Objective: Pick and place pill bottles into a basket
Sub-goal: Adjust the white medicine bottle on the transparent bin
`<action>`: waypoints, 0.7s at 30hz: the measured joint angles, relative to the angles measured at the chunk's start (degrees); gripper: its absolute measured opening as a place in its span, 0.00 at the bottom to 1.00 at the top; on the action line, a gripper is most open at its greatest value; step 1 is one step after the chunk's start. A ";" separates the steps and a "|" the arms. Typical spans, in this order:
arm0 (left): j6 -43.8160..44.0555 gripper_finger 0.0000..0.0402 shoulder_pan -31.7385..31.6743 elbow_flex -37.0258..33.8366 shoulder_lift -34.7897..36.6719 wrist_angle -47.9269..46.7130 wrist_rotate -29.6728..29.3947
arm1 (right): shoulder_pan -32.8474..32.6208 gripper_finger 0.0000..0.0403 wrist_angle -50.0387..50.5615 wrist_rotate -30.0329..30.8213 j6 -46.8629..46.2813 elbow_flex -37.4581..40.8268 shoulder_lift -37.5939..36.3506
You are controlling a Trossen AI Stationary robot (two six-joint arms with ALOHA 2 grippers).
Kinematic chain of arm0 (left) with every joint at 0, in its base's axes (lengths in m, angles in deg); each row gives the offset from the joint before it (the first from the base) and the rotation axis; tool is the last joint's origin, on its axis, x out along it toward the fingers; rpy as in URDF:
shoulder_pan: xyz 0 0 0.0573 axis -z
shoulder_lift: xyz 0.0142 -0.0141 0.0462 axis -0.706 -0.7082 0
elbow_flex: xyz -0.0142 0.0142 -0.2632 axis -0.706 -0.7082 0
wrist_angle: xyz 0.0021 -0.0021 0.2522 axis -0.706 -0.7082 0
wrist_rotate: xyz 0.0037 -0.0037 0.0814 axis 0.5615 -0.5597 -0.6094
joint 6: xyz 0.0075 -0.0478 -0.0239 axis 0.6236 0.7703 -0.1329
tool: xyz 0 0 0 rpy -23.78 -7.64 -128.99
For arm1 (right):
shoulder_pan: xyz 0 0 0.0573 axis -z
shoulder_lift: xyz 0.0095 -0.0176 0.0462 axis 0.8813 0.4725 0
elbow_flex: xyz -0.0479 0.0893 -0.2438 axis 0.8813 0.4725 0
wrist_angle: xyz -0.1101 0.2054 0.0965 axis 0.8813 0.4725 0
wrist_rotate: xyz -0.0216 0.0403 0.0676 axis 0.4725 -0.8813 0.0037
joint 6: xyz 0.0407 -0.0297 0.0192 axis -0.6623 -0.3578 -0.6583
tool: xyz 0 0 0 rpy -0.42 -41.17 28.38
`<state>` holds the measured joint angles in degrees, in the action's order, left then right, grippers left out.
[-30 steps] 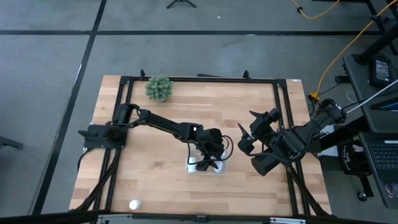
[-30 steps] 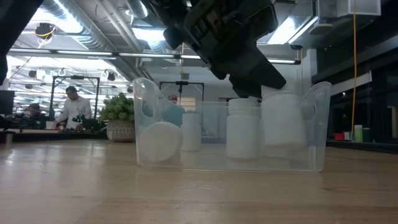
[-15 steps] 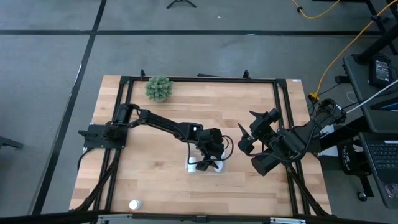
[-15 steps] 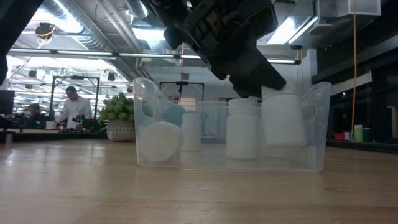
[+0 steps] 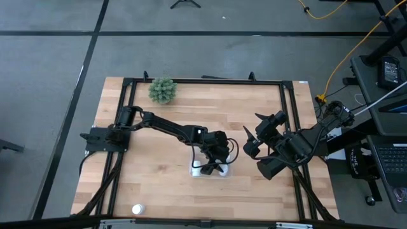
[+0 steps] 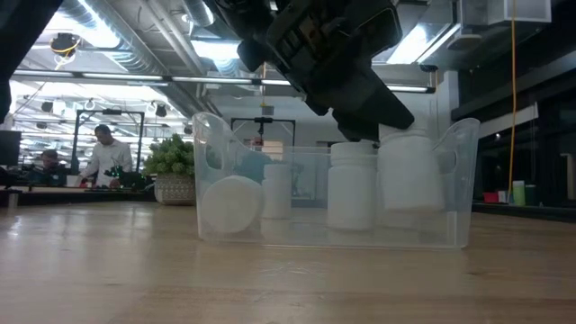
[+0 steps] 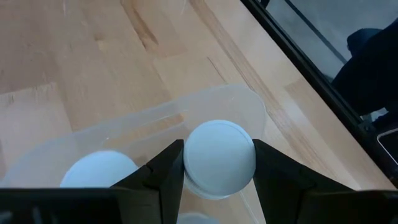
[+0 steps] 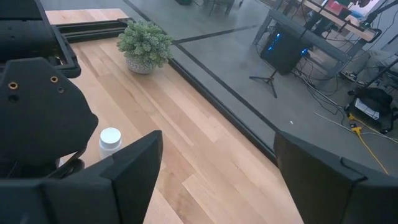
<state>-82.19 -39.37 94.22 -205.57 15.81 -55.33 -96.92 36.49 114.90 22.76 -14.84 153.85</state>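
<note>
The bottle in hand (image 7: 219, 157) is a small white plastic cylinder with a smooth cap, pinched between the two dark fingers of the left tool (image 7: 217, 163), which is clenched on it over the clear basket (image 6: 454, 180). It looks light and rigid, so a modest squeeze across the cap or upper body should hold it; the glossy rounded sides could slip or twist if taken off-centre, so the fingers are best set square across its width. Low across the surface, several bottles already sit in the basket: one lying on its side (image 6: 230, 205), a slim one upright behind it (image 6: 277, 191), and one more upright toward the other end (image 6: 410, 184). The basket's thin see-through walls would likely slide if bumped. One bottle (image 5: 136, 208) remains standing alone near the front edge of the wooden surface (image 5: 159, 172), well apart from the basket. The right tool (image 5: 249, 144) waits beside the basket, released and holding nothing. A green plant (image 5: 163, 90) stands at the far corner.
</note>
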 joint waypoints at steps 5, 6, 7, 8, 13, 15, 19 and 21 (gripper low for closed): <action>0.04 0.39 0.02 0.01 -1.54 0.37 0.22 | 0.01 0.76 -0.01 0.01 0.04 0.00 0.00; 0.09 0.39 0.02 -0.02 -1.56 0.22 0.45 | 0.00 0.76 -0.01 0.00 0.04 0.00 0.00; 0.07 0.39 0.03 0.00 -1.51 0.23 0.31 | 0.01 0.76 0.00 0.01 0.05 0.00 0.00; 0.07 0.39 0.03 0.02 -1.74 0.45 0.36 | 0.01 0.76 0.00 0.02 0.07 0.00 0.00; 0.13 0.39 0.04 0.02 -1.99 1.12 0.51 | 0.01 0.76 0.00 0.02 0.11 0.00 0.00; 0.13 0.41 0.04 0.02 -1.99 1.36 0.46 | 0.01 0.76 0.00 0.04 0.11 0.00 0.00; 0.14 0.46 0.04 0.02 -2.01 1.46 0.34 | 0.00 0.76 0.00 0.02 0.13 0.00 0.00; 0.48 0.48 0.04 0.02 -2.01 1.45 0.34 | 0.01 0.76 0.00 0.02 0.13 0.00 0.00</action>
<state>-81.71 -39.32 94.24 -207.58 17.26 -54.98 -96.91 36.49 114.92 22.90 -14.84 153.85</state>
